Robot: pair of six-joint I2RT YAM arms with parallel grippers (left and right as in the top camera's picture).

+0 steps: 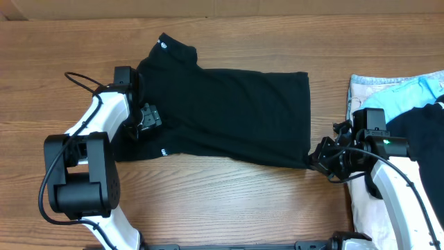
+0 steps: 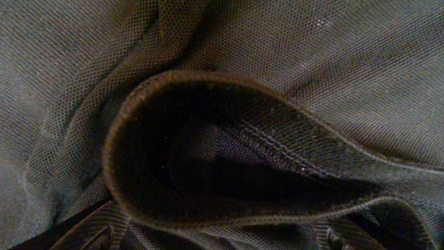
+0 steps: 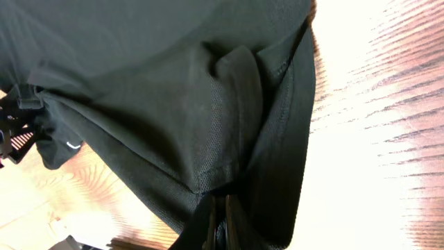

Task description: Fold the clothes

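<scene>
Far left: left gripper [image 1: 147, 118] sits low over the sleeve end of the black T-shirt [image 1: 229, 111], jaws set wide. The left wrist view is filled by a curled sleeve opening [image 2: 208, 76] with stitched hem, seen very close. No fingers show clearly there, so I cannot say whether any cloth lies between the jaws; no grip is evident. A sleeve with a small white mark is at upper left, rumpled and turned toward the far edge. Centre: the shirt lies spread lengthwise across the wooden table [image 1: 229, 201], body mostly flat, neck to the left and hem to the right; a small white tag [image 1: 164, 150] shows near its lower left edge. No fold line appears across the body, so the shirt reads as laid out rather than folded. Right: right gripper [image 1: 320, 156] is at the shirt's near right hem corner, fingers closed on the fabric; the right wrist view shows cloth drawn into a peak where it enters the pinch [image 3: 218, 229]. Far right, apart from the shirt: a light-blue garment [image 1: 406, 94], white cloth [image 1: 368, 208] and another black garment [image 1: 423, 128], heaped. Judgement: early stage. One corner is secured, the sleeve end not yet gripped, all folds left to do.
</scene>
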